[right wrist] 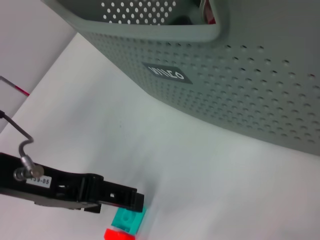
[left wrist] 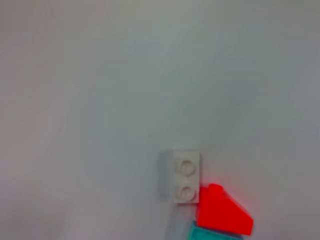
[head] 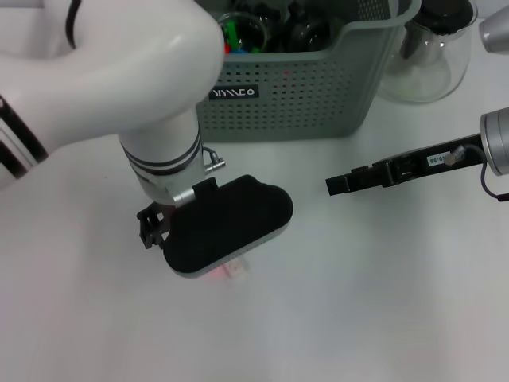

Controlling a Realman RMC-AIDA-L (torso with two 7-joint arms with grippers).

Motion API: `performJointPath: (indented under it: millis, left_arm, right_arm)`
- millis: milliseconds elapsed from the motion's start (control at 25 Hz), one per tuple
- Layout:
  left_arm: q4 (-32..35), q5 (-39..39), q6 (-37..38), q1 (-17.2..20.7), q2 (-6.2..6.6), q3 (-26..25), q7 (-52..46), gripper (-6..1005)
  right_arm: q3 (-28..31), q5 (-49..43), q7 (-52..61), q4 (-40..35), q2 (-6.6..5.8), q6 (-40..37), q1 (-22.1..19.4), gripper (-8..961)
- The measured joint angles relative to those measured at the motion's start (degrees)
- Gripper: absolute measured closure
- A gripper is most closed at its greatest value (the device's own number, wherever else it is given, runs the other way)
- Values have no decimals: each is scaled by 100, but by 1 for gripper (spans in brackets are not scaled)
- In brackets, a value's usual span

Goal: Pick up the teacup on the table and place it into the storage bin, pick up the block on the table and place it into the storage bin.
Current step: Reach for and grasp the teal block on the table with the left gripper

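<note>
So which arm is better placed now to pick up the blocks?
Left. The left gripper hangs directly over the blocks. The right gripper is off to the side, near the storage bin.

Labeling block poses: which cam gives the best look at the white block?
Left wrist view: the white block lies fully visible on the table, studs up, beside a red block. In the head view the left gripper's housing hides almost all of it. The right wrist view doesn't show it.

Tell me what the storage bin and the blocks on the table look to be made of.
Storage bin: likely moulded plastic, matte grey-green, judging by its evenly perforated walls and rounded rim. White block, red block and teal block: apparently hard plastic toy bricks, with smooth faces, crisp edges and round studs on the white one.
</note>
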Motion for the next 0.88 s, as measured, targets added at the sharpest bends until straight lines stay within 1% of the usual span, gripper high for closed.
performJointPath:
  millis: [360,680,880]
  left_arm:
    - [-121,-75,-6,-96,-20,92,4,127]
    - [-263,-112,-12,-193,-72,153,6,126]
    - [-327,-123,-16,-235,-94,173,6,172]
  right_arm:
    - [0,13,-7,0,-2,2,-48,135]
    - [0,13,-6,0,-14,-2,-70,135]
    - [0,13,-9,0,-16,-5,-81,136]
